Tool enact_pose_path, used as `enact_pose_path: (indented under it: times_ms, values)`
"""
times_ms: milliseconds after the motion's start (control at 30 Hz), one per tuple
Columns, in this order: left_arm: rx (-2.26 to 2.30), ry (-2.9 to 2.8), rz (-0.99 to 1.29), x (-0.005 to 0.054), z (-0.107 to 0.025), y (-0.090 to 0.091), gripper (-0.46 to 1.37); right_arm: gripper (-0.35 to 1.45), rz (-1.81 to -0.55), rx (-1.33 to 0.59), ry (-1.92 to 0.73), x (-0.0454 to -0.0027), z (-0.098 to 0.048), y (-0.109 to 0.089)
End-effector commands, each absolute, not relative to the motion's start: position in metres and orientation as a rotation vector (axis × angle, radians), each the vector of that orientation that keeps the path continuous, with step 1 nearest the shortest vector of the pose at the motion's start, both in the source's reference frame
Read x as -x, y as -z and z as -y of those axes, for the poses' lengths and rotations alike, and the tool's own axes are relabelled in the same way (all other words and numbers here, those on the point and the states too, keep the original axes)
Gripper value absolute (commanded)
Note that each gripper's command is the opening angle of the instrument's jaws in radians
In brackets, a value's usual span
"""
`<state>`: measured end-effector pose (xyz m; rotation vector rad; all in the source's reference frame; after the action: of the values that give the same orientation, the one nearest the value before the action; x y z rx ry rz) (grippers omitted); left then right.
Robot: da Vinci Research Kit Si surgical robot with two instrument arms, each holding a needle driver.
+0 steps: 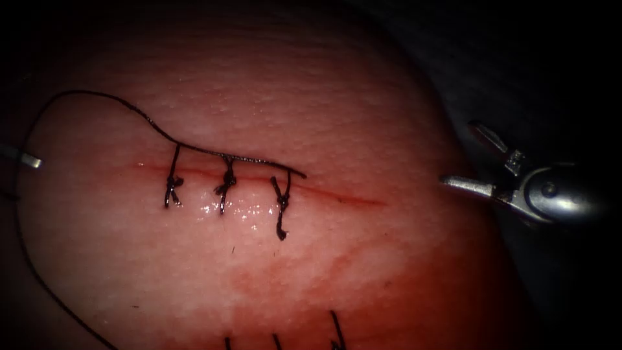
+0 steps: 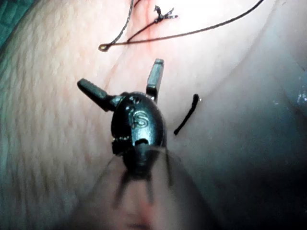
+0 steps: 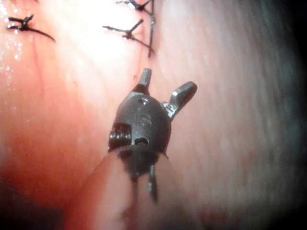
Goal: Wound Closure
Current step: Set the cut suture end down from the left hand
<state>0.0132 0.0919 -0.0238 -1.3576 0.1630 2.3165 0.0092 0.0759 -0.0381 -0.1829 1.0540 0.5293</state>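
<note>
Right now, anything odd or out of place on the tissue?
A loose cut end of thread lies on the tissue near the left gripper. Both grippers, right included, are open and hold nothing. Three stitches look tidy; the cut is unclosed to their right.

The cut [image 1: 259, 176] runs across the middle of the tissue [image 1: 363, 104], with three knotted stitches [image 1: 225, 185] over its left part. The thread [image 1: 129, 107] lies from the stitches toward the tissue's left edge. The right tool [image 1: 476, 162] is at the right edge with jaws apart, holding nothing. The left tool [image 2: 125, 79] also stands open and holds nothing, with a cut end of thread [image 2: 187, 115] just beside it.
</note>
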Motion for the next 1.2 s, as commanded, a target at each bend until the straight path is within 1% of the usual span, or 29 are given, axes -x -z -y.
enact_pose_path:
  times_ms: [33, 67, 133, 233, 267, 333, 400, 533, 567, 600, 633, 700, 767, 833, 933, 1000, 1033, 1100, 1200]
  values:
    - [1.320, -2.325, -0.181, -0.0135, -0.092, 0.024, 0.93, 1.27, -1.055, 0.178, -0.526, -0.0092, -0.076, 0.038]
    - [1.313, -2.339, -0.194, -0.0138, -0.092, 0.024, 0.96, 1.27, -1.054, 0.181, -0.521, -0.0093, -0.076, 0.038]
    - [1.285, -2.386, -0.211, -0.0139, -0.091, 0.023, 1.10, 1.27, -1.053, 0.179, -0.520, -0.0093, -0.076, 0.038]
    - [1.263, -2.430, -0.199, -0.0138, -0.091, 0.023, 1.19, 1.27, -1.052, 0.177, -0.518, -0.0093, -0.076, 0.038]
    - [1.250, -2.449, -0.182, -0.0138, -0.091, 0.024, 1.27, 1.26, -1.052, 0.177, -0.518, -0.0093, -0.076, 0.038]
    - [1.245, -2.467, -0.186, -0.0138, -0.091, 0.024, 1.28, 1.26, -1.051, 0.180, -0.513, -0.0093, -0.076, 0.038]
    - [1.239, -2.466, -0.196, -0.0138, -0.091, 0.025, 1.24, 1.26, -1.051, 0.180, -0.513, -0.0093, -0.076, 0.038]
    - [1.187, -2.508, -0.340, -0.0144, -0.092, 0.028, 1.16, 1.26, -1.052, 0.179, -0.512, -0.0091, -0.076, 0.038]
    - [1.166, -2.525, -0.365, -0.0145, -0.092, 0.028, 1.12, 1.26, -1.052, 0.179, -0.512, -0.0091, -0.076, 0.038]
    - [1.127, -2.544, -0.392, -0.0148, -0.092, 0.029, 0.98, 1.26, -1.052, 0.178, -0.511, -0.0090, -0.076, 0.038]
    - [1.074, -2.561, -0.417, -0.0152, -0.091, 0.030, 0.89, 1.25, -1.053, 0.178, -0.511, -0.0090, -0.076, 0.038]
    - [1.017, -2.587, -0.434, -0.0160, -0.090, 0.032, 0.83, 1.25, -1.053, 0.181, -0.505, -0.0089, -0.076, 0.038]
    - [1.003, -2.598, -0.438, -0.0167, -0.089, 0.034, 0.82, 1.25, -1.053, 0.180, -0.505, -0.0089, -0.076, 0.038]
    - [0.984, -2.602, -0.439, -0.0170, -0.089, 0.035, 0.76, 1.24, -1.053, 0.180, -0.505, -0.0089, -0.076, 0.038]
    - [1.088, -2.557, -0.390, -0.0163, -0.088, 0.038, 0.54, 1.24, -1.053, 0.179, -0.506, -0.0089, -0.076, 0.039]
    - [1.191, -2.499, -0.341, -0.0148, -0.088, 0.039, 0.36, 1.24, -1.053, 0.179, -0.506, -0.0089, -0.076, 0.039]
    - [1.225, -2.475, -0.322, -0.0142, -0.087, 0.039, 0.36, 1.24, -1.051, 0.176, -0.505, -0.0089, -0.076, 0.039]
    - [1.342, -2.394, -0.254, -0.0115, -0.087, 0.040, 0.41, 1.19, -1.039, 0.154, -0.495, -0.0089, -0.076, 0.039]
    - [1.457, -2.342, -0.129, -0.0069, -0.086, 0.040, 0.40, 1.16, -1.034, 0.141, -0.488, -0.0089, -0.076, 0.039]
